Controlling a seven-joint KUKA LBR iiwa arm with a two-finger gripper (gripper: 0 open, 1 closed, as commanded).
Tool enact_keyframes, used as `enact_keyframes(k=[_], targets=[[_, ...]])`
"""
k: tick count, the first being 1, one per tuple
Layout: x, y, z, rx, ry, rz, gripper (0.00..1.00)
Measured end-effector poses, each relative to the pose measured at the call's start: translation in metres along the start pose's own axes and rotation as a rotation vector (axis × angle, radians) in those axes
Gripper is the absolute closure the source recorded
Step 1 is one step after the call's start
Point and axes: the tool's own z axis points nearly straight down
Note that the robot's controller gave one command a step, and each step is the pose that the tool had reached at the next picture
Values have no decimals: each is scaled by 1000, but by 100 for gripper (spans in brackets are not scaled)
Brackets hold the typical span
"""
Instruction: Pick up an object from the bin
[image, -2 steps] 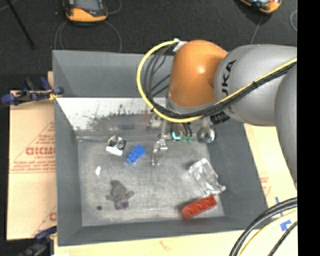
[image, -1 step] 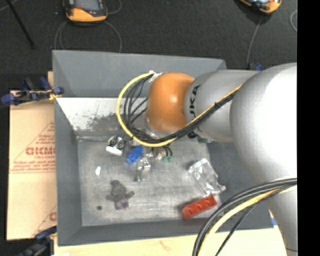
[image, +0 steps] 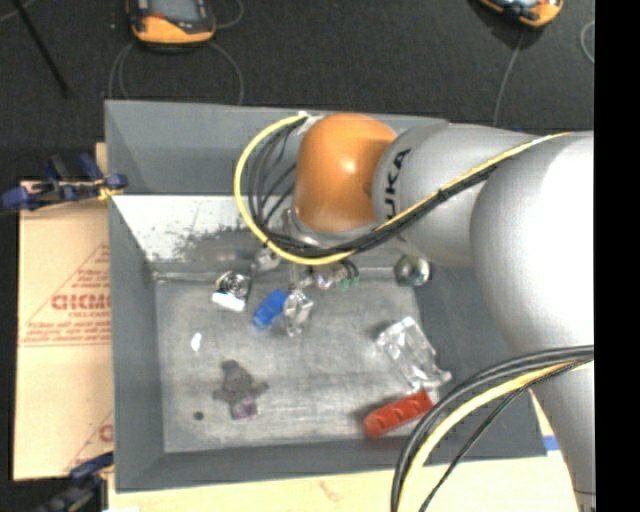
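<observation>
My gripper (image: 296, 310) hangs below the orange wrist cover, low over the back middle of the bin floor. A small blue block (image: 266, 310) lies right beside it on its left, touching or nearly so. Further left, by the back wall, sits a small white, blue and black piece (image: 230, 290). A small green bit (image: 346, 283) shows just right of the gripper, under the wrist.
A crumpled clear plastic piece (image: 408, 350) lies at the right, with a red ridged block (image: 398, 413) in front of it. A dark grey and purple lump (image: 240, 388) rests front left, and a tiny white scrap (image: 196, 342) lies left. A round metal piece (image: 411, 269) sits at the back right.
</observation>
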Motion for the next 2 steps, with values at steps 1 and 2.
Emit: enact_keyframes(k=[1, 2], targets=[[0, 1, 1, -4, 1, 3, 100], [7, -20, -196, 3, -6, -91, 100]])
